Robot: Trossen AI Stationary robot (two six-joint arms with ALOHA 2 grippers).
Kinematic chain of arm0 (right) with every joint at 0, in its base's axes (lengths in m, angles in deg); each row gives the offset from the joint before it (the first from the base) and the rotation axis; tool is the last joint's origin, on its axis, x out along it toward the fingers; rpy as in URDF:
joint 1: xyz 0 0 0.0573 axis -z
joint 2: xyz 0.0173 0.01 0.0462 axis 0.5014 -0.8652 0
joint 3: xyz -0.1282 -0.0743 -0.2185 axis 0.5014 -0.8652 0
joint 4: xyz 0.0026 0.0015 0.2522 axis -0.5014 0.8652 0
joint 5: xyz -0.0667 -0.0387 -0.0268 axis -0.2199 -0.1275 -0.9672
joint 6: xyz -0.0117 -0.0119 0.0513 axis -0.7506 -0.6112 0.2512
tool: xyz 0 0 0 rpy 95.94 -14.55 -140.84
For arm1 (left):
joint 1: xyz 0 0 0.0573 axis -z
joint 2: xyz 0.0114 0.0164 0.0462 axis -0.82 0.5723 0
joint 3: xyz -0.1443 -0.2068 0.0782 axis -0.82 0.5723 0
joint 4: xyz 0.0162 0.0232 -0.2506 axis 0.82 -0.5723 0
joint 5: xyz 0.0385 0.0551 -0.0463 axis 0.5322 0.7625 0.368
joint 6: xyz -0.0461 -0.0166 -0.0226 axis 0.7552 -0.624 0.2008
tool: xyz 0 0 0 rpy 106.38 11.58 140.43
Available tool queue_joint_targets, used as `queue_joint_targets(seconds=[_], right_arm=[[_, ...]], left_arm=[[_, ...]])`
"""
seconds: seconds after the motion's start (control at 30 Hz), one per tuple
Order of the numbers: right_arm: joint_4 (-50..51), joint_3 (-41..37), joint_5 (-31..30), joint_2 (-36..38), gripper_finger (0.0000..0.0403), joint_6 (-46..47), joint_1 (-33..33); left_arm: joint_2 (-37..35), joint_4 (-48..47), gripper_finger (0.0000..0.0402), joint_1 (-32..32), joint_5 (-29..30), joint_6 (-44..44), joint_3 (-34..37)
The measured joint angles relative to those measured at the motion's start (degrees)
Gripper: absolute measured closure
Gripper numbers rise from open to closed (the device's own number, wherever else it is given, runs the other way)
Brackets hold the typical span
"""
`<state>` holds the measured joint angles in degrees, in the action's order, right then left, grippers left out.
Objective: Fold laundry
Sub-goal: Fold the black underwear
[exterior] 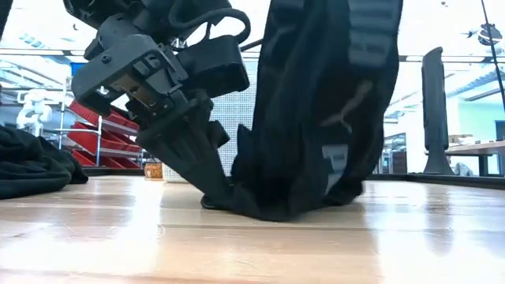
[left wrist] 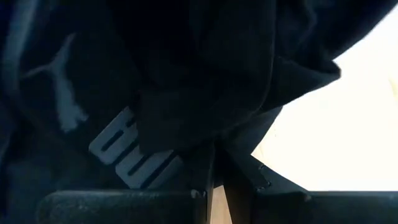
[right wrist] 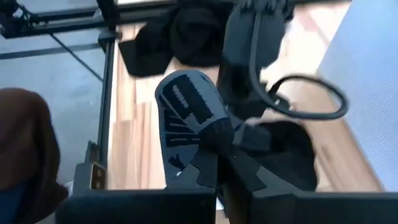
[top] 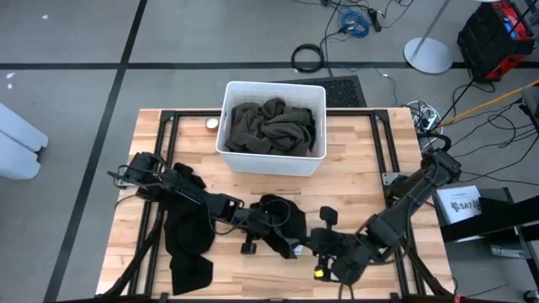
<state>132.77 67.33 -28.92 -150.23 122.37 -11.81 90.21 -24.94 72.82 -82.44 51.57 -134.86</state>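
Note:
A black sock with grey stripes and a grey logo (exterior: 316, 102) stands up from the table near its front middle; it also shows in the high view (top: 278, 212). My left gripper (exterior: 207, 188) is shut on the sock low at the table; it also shows in the high view (top: 268, 222) and its own wrist view (left wrist: 214, 177). My right gripper (right wrist: 216, 167) is shut on the sock's grey-patterned part; it also shows in the high view (top: 315, 242). It is above the low view's picture. My left gripper pinches a fold of the sock's black cloth (left wrist: 205, 134) between its two fingers, slanting down to the tabletop. The cloth's low end (exterior: 237, 207) lies on the wood there. One layer or several, I cannot tell. My right gripper pinches the sock's grey-striped part (right wrist: 198, 127) between its two fingers. This part is lifted off the table, and the sock runs down from it to the black bunch (right wrist: 286, 149) on the wood by the left arm.
A white bin (top: 232, 94) at the far middle holds a dark olive-grey garment (top: 271, 126). A long black garment (top: 189, 240) lies at the table's front left, also in the low view (exterior: 31, 167). A brown cloth (right wrist: 25, 143) shows beyond the table's edge.

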Motion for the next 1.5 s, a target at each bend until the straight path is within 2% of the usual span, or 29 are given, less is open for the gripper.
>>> queue_joint_targets(seconds=[0.13,0.37,0.5,0.57,0.67,0.8,0.87,1.07,1.37,1.5], right_arm=[[-0.03,1.79,-4.67,0.0,0.0403,-2.0,-1.79],[0.09,4.19,-11.0,0.02,0.0403,-4.15,-3.37],[-0.22,5.9,-18.98,0.01,0.0403,-5.47,-4.57],[-0.91,6.45,-23.1,0.08,0.0403,-5.6,-5.23],[-0.7,6.85,-26.93,0.11,0.0403,-5.46,-5.8],[-0.59,6.88,-27.9,0.11,0.0403,-5.48,-5.84],[-0.58,6.88,-29.24,0.12,0.0403,-5.87,-5.78],[-0.58,6.88,-29.86,0.52,0.0403,-6.22,-5.78],[-0.38,6.88,-29.49,0.52,0.0403,-6.19,-5.84],[0.11,6.88,-28.06,0.52,0.0403,-6.17,-5.84]], left_arm=[[-0.05,1.3,0.0365,-0.1,1.22,-0.05,0.02],[-7.42,2.99,0.038,0.8,16.09,-2.93,0.04],[-13.22,1.99,0.039,2.73,25.09,-4.93,0.02],[-15.18,0.91,0.0391,3.49,27.45,-5.93,-0.04],[-17.14,-0.53,0.0392,4.98,26.62,-8.31,-0.04],[-17.81,0.21,0.0392,7.69,18.51,-10.85,-0.07],[-17.26,-0.61,0.0392,8.79,16.13,-10.11,-0.07],[-13.22,-1.64,0.0384,9.55,15.54,-3.05,-0.07],[-3.97,-0.73,0.0284,7.7,16.94,-7.09,-0.07],[0.26,4.55,0.0237,7.51,18.01,-5.43,-0.09]])
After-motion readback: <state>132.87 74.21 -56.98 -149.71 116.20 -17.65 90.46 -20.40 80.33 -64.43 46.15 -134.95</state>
